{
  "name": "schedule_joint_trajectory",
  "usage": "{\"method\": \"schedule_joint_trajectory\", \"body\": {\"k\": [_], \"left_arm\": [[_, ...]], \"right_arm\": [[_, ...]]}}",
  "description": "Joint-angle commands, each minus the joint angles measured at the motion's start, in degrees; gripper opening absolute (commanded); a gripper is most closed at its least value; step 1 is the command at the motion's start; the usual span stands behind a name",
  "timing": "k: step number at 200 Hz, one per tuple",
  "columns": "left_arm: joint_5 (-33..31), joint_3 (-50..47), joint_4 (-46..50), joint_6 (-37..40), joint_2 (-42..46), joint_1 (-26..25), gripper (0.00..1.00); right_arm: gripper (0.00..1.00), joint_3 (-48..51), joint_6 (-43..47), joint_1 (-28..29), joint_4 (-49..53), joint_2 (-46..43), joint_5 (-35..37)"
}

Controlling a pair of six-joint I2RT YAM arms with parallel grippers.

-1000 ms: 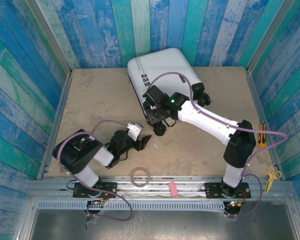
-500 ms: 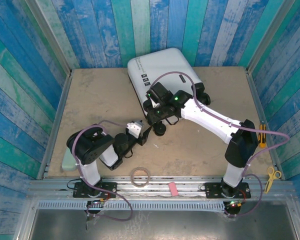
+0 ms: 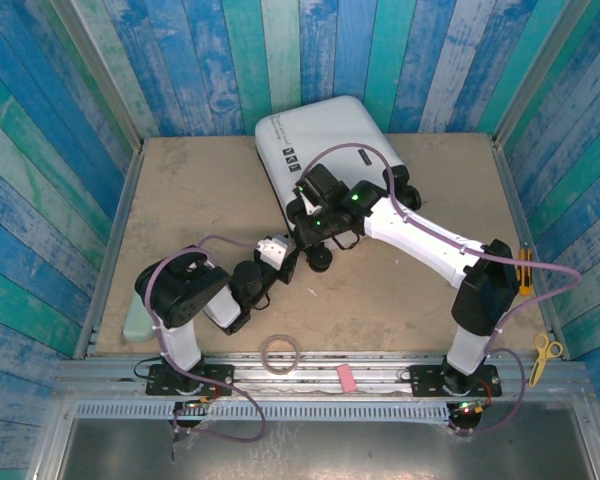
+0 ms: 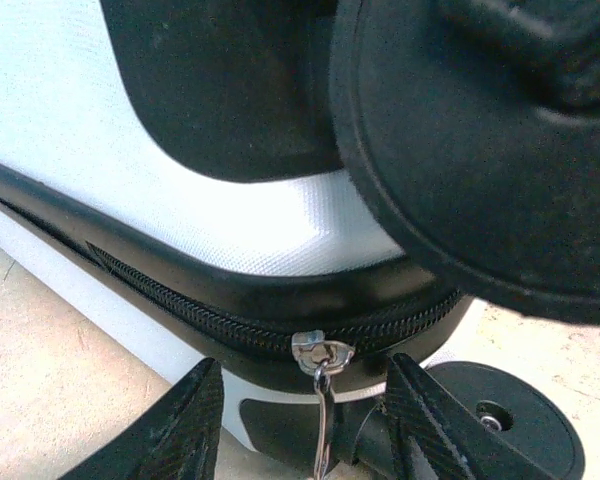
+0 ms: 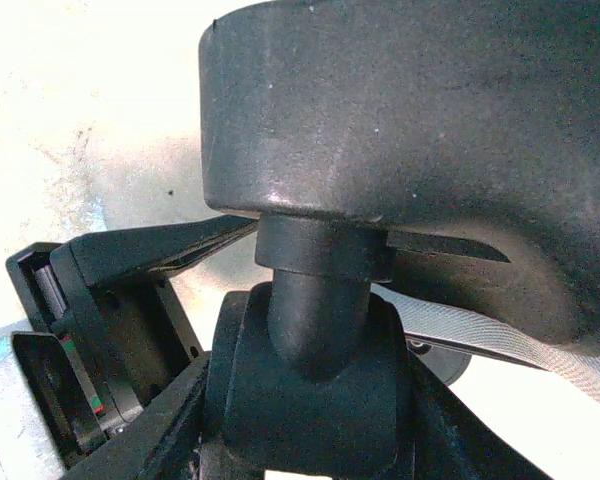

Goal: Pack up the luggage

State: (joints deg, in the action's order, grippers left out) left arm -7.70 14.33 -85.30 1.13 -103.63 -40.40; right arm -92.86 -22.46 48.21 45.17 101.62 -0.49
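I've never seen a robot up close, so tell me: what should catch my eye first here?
The white luggage lies closed at the far middle of the table, bright against blue-green plank walls. At its near corner the right gripper is clamped at the stem of a black wheel, while the left gripper stands open on either side of the small silver zipper pull.

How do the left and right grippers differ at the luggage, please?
The left gripper stands open astride the zipper pull, not pinching it; the right gripper is clamped on a caster. The left arm is folded low; the right arm stretches out. Both work one luggage corner.
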Motion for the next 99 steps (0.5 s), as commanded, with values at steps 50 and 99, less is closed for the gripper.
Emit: {"method": "schedule_joint_trajectory", "body": {"k": [50, 99], "left_arm": [[-1.0, -0.7, -1.5, -0.9, -3.9, -0.4, 0.52], [-1.0, 1.4, 1.1, -1.0, -3.7, -0.5, 0.5]], "right_arm": [[0.0, -0.4, 4.2, 0.7, -2.3, -3.6, -4.5], [0.0, -0.5, 4.1, 0.7, -2.5, -3.6, -4.7]]}}
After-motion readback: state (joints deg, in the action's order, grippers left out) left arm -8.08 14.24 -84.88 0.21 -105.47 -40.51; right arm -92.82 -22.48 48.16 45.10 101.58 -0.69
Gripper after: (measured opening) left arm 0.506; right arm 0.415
